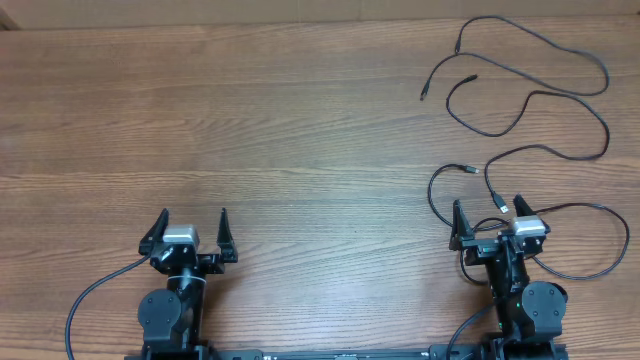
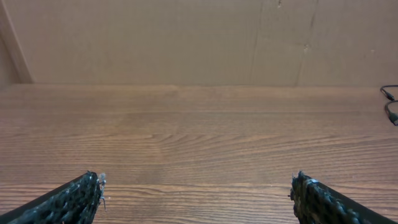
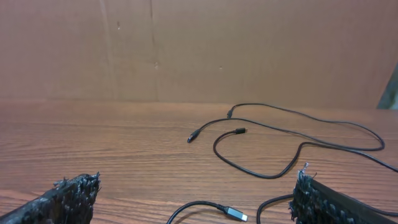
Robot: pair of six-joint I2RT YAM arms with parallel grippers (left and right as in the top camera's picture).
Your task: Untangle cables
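Note:
Thin black cables lie loose on the right side of the wooden table. One long cable (image 1: 560,50) loops at the far right; its plug ends (image 3: 194,137) show in the right wrist view. Another cable (image 1: 585,210) curves around my right gripper (image 1: 488,212), with a silver-tipped USB plug (image 1: 503,206) on the table; that plug (image 3: 236,214) lies just in front of the jaws (image 3: 196,199). The right gripper is open and holds nothing. My left gripper (image 1: 193,222) is open and empty at the near left, over bare wood (image 2: 196,199).
A brown cardboard wall (image 3: 199,50) stands behind the table's far edge. A bit of cable (image 2: 390,106) shows at the right edge of the left wrist view. Thicker arm wires (image 1: 85,300) run from both arm bases at the near edge.

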